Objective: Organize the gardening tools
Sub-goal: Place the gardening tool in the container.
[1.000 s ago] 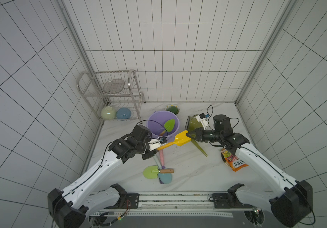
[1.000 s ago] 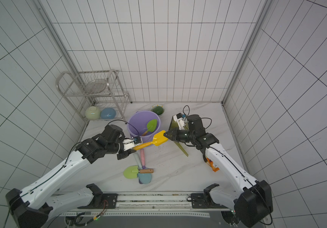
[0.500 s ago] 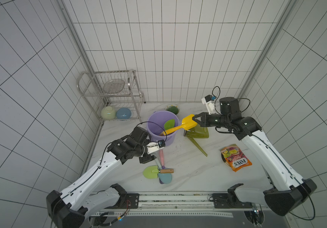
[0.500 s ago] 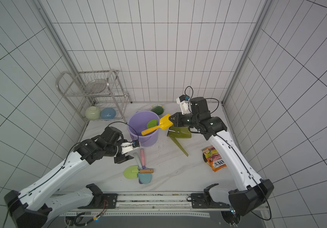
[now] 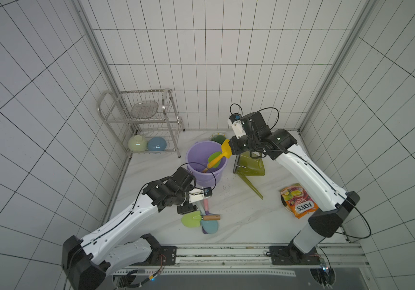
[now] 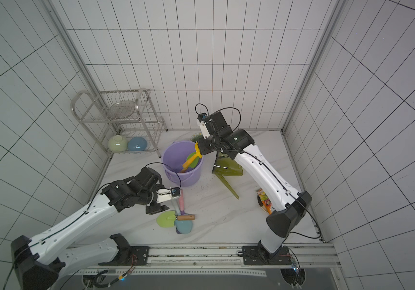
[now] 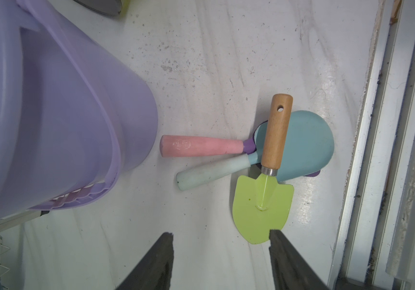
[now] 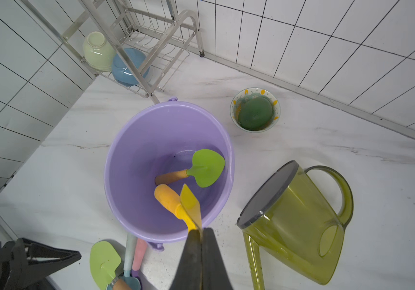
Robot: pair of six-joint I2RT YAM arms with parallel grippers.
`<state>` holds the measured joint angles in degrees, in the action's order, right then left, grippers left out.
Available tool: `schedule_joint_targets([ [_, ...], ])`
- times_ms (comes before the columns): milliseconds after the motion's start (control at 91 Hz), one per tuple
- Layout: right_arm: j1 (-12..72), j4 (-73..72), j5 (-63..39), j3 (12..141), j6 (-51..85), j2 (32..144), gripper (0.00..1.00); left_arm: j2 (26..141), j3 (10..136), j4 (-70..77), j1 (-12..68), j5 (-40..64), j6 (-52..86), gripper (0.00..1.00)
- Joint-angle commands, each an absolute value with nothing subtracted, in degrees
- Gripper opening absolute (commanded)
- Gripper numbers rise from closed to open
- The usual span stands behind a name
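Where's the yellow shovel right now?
In a top view the yellow shovel hangs over the lilac bucket at the table's back centre. The right gripper pinches its blade, and its handle angles down beside the green shovel inside.

Cannot make out most of the purple blade [image 7: 314,173] under the teal blade [image 7: 306,145], nor half the snack bag [image 6: 264,198] behind the right arm [image 6: 264,170].

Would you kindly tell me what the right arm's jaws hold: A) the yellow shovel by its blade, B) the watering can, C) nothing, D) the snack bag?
A: the right jaws are shut on the blade of the yellow shovel, whose handle points down into the lilac bucket.
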<state>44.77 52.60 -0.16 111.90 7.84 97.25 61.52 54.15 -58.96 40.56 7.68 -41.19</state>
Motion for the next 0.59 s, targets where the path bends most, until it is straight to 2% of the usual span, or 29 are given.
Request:
schedule_joint_targets([
  [0,46.09,54.57,1.9,114.89,5.57,100.39,0.0,62.24,53.64,-58.44,41.36,5.5,-41.04,0.62],
  [583,49.31,51.14,-1.43,114.85,6.75,112.25,0.0,64.16,52.59,-57.46,43.43,3.58,-40.15,0.61],
])
